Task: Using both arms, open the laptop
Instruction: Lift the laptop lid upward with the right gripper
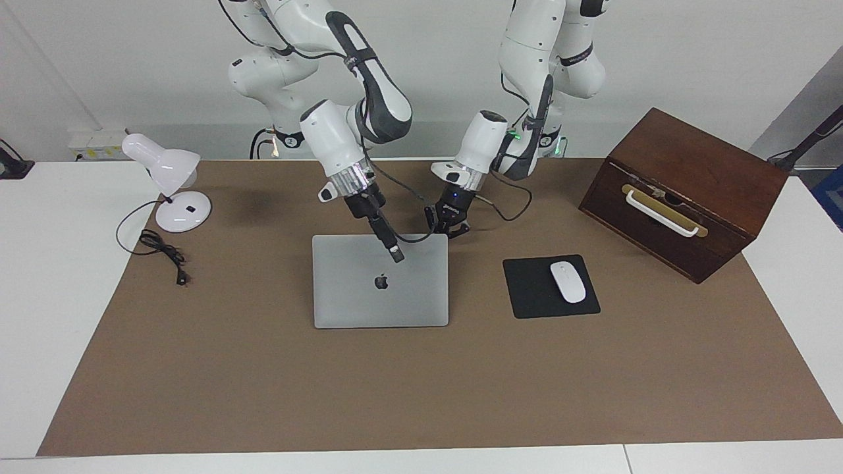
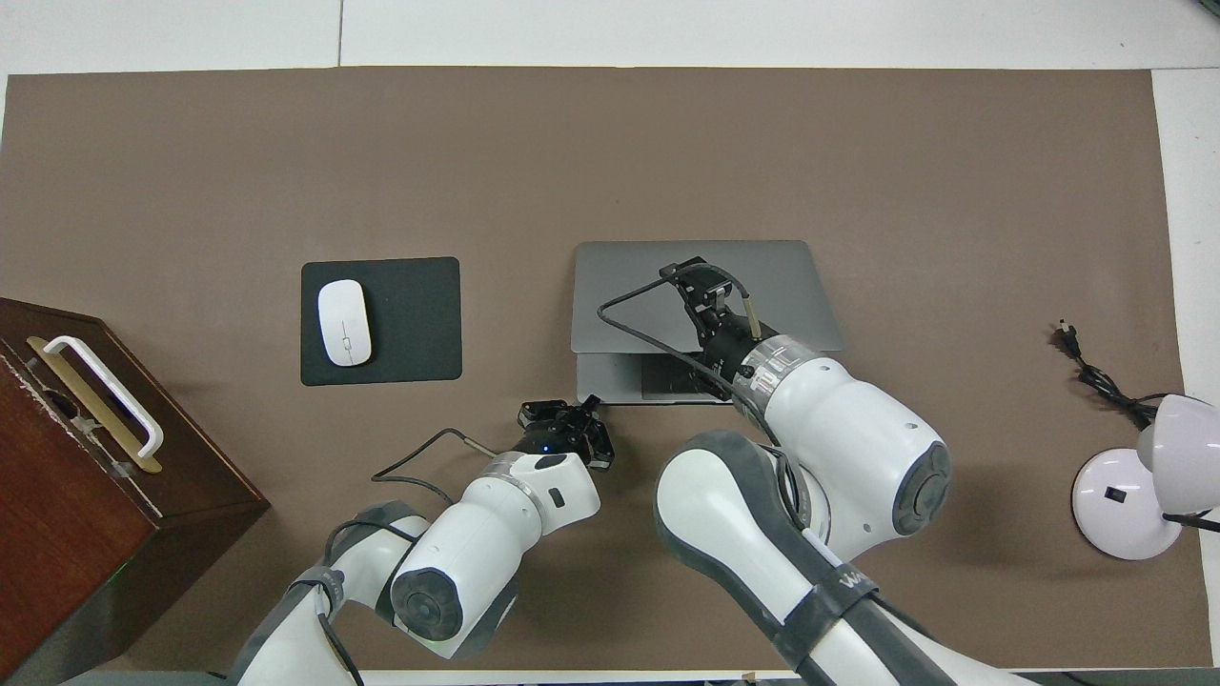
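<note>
You see the thin silver-grey laptop [image 1: 380, 281] mid-frame, lid cracked open at its upper edge, right gripper [image 1: 396, 254] under it, fingers unreadable; left gripper [image 1: 450, 229], fingers together, pins its upper corner.

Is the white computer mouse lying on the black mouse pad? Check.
Yes: the white computer mouse sits on the black mouse pad, beside the silver-grey laptop.

White table [image 1: 39, 276] carries a brown mat [image 1: 421, 395]. On the mat: laptop [image 1: 369, 296], mouse pad [image 1: 533, 296], wooden box [image 1: 691, 178], desk lamp [image 1: 178, 210].
</note>
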Robot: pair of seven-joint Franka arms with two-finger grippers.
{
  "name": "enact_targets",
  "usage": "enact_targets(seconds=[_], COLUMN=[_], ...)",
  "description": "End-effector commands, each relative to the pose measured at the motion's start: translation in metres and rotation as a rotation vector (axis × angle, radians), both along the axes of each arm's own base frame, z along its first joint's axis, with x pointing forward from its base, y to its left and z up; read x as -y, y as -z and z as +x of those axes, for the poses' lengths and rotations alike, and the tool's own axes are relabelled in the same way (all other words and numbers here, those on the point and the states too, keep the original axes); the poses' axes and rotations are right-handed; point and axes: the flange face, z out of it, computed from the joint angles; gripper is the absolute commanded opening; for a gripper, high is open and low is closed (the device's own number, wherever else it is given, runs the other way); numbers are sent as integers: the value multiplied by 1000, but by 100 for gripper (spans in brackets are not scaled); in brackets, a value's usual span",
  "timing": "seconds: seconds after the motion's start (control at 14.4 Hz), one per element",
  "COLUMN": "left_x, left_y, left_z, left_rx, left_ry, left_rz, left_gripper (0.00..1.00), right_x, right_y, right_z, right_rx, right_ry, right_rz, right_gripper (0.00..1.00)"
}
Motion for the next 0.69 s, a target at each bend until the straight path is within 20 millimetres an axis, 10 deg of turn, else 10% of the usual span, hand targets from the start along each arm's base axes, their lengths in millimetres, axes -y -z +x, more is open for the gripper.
enact_targets(seconds=[0.0,0.63], left_x=[5,5], left_y=[16,16], left_z=[8,8], left_rx=[3,3], left_ry=[-10,-10], left_rz=[10,10], left_gripper=[0,0], right_x=[-5,1], right_y=[-8,-48], right_z=[23,75], right_rx=[56,157], right_ry=[17,79], right_rz=[2,55], right_gripper=[100,100])
